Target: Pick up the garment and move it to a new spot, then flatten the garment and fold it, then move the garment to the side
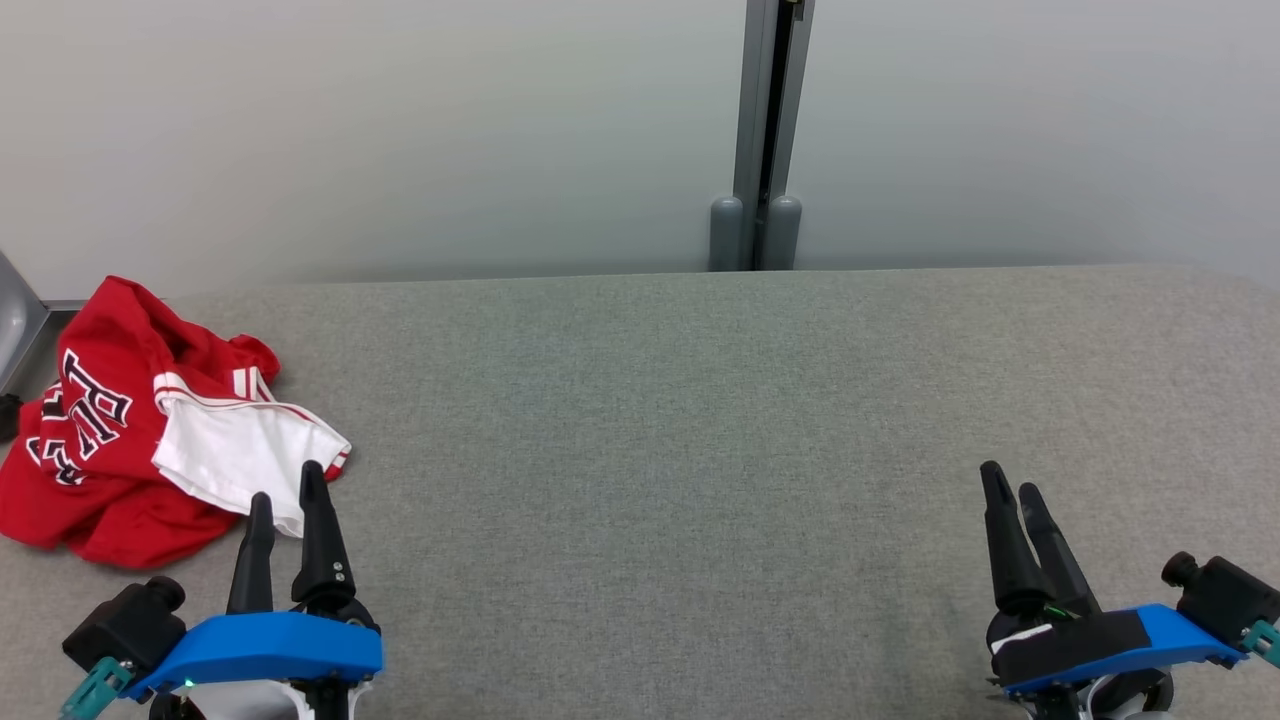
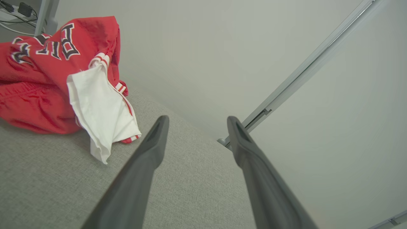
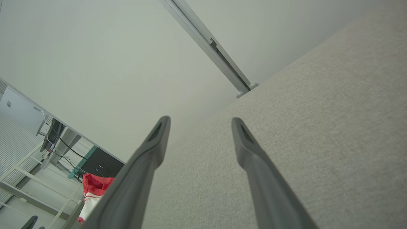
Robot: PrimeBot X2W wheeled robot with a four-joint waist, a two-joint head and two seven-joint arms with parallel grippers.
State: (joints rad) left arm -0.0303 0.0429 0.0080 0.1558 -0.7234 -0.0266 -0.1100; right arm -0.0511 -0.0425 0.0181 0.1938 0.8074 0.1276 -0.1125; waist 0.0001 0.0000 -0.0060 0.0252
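The robot's left tool (image 1: 286,482) and right tool (image 1: 1009,476) hang over the near edge of a grey, cloth-covered worktop (image 1: 700,450), one toward each near corner, dark fingers pointing at the far edge. Both tools stand wide, fingers well apart, with nothing between them. A crumpled red garment (image 1: 100,450) lies at the worktop's left edge, reaching back to the far left corner. It carries black-and-white block lettering, and a white panel with red trim spills from it toward the near edge. The left tool's fingertips are just beside that white panel, and the left wrist view shows a strip of bare grey cloth between them. The right tool is well apart from the garment, over the right side of the worktop. Behind the far edge rises a pale wall (image 1: 400,130), split by a grey upright post (image 1: 765,130).
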